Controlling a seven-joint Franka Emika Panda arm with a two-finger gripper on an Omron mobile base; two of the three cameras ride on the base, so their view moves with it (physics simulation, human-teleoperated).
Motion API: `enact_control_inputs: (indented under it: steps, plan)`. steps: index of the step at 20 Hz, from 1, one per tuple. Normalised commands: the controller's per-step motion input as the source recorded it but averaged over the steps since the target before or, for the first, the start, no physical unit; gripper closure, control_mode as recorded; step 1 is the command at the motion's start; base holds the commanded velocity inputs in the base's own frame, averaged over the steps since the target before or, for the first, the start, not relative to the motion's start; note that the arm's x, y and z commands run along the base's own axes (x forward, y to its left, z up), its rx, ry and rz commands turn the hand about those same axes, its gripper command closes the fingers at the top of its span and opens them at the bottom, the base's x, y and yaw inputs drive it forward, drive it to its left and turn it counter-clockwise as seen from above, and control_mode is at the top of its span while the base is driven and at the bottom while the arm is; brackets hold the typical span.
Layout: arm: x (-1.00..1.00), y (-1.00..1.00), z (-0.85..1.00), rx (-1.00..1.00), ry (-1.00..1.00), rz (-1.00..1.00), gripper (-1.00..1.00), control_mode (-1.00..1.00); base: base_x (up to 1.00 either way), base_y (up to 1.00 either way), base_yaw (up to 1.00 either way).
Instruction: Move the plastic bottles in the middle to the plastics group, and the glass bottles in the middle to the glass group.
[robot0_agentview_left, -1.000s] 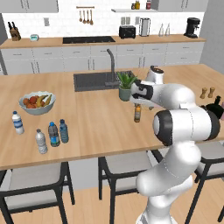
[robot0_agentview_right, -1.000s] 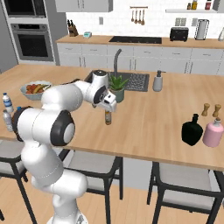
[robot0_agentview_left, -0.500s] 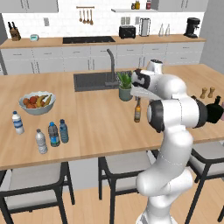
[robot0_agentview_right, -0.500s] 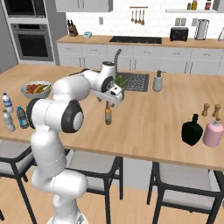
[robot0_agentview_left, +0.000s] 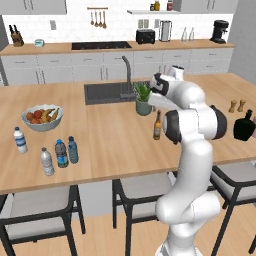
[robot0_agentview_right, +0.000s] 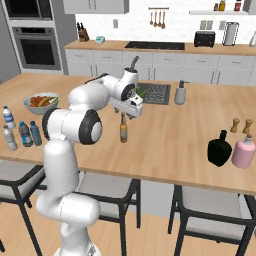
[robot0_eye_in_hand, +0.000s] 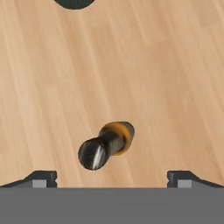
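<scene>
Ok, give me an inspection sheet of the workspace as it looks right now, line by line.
Surface: wooden island counter, with sink.
Job's things: amber bottle upright mid-counter; dark bottle and pale blue bottle beside ribbed bottle; blue-capped bottle apart; black glass bottle on the right side.
Clutter: fruit bowl, potted plant, pink bottle, shakers, soap dispenser.
Hand: open, above the amber bottle, holding nothing.
Cables: nothing seen.
Surroundings: stools, back cabinets, oven.
</scene>
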Motion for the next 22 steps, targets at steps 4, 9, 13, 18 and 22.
enact_control_inputs:
  steps: [4,9,13,18,22]
  plan:
    - [0.25,0.01,-0.21,0.0,0.0,0.0,-1.0,-1.0,0.0,0.0,0.0]
    - [0.14,0.02,-0.23,-0.01,-0.02,0.0,-1.0,-1.0,0.0,0.0,0.0]
    - [0.07,0.0,-0.07,-0.04,0.0,0.0,-1.0,-1.0,0.0,0.0,0.0]
    - [-0.04,0.08,0.0,-0.03,0.0,0.0,-1.0,-1.0,0.0,0.0,0.0]
    - [-0.02,0.14,-0.01,0.0,0.0,0.0,-1.0,-1.0,0.0,0.0,0.0]
